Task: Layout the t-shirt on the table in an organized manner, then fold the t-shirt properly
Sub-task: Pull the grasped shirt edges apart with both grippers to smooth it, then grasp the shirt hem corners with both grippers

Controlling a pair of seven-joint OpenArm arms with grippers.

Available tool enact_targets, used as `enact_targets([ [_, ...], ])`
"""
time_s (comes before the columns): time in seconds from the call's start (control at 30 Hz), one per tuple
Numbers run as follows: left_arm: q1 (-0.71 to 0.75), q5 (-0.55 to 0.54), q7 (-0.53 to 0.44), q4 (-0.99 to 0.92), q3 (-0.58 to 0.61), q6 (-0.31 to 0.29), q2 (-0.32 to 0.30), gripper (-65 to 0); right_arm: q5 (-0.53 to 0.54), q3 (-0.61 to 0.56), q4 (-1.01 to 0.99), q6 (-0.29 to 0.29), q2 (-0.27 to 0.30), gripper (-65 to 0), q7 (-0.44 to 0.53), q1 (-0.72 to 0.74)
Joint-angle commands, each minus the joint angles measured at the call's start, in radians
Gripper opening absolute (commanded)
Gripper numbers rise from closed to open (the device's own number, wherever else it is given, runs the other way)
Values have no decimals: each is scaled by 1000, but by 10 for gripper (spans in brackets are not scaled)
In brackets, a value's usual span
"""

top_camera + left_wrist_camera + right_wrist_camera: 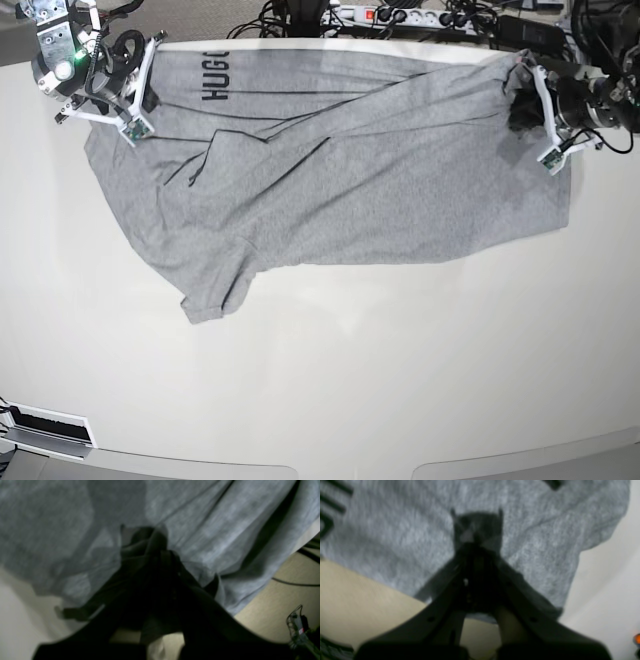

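Observation:
The heather-grey t-shirt (350, 170) lies stretched across the far half of the off-white table (330, 400), with black lettering (215, 75) near its far left end and a sleeve (205, 295) pointing toward the front. At the shirt's right end, my left gripper (517, 95) is shut on a bunched edge; in the left wrist view its jaws (147, 542) pinch the fabric (212, 530). At the far left, my right gripper (148, 92) is shut on the shirt; close up (476, 536) it clamps the cloth (407, 542) near the hem.
A power strip and tangled cables (400, 15) run along behind the table's far edge. A white device (45, 430) sits at the front left corner. Beige floor (275, 600) with a black cable shows past the table edge beside the left gripper.

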Motion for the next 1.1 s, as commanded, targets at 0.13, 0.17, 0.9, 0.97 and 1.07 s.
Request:
enact_targets([
  [0.13, -3, -47, 10, 52, -10, 6, -48, -650, -25, 6, 103, -24, 15, -650, -18, 4],
  [0.17, -5, -50, 11, 61, -10, 6, -48, -650, -25, 6, 113, -25, 15, -650, -21, 9],
  [0.9, -265, -418, -17, -444, -531, 44, 25, -650, -24, 6, 177, -54, 14, -650, -27, 20],
  [0.97, -324, -443, -17, -583, -531, -17, 24, -644, -24, 6, 177, -54, 14, -650, -24, 20],
  [1.07, -403, -445, -20, -760, -517, -56, 27, -382, -24, 6, 177, -54, 14, -650, -24, 20],
])
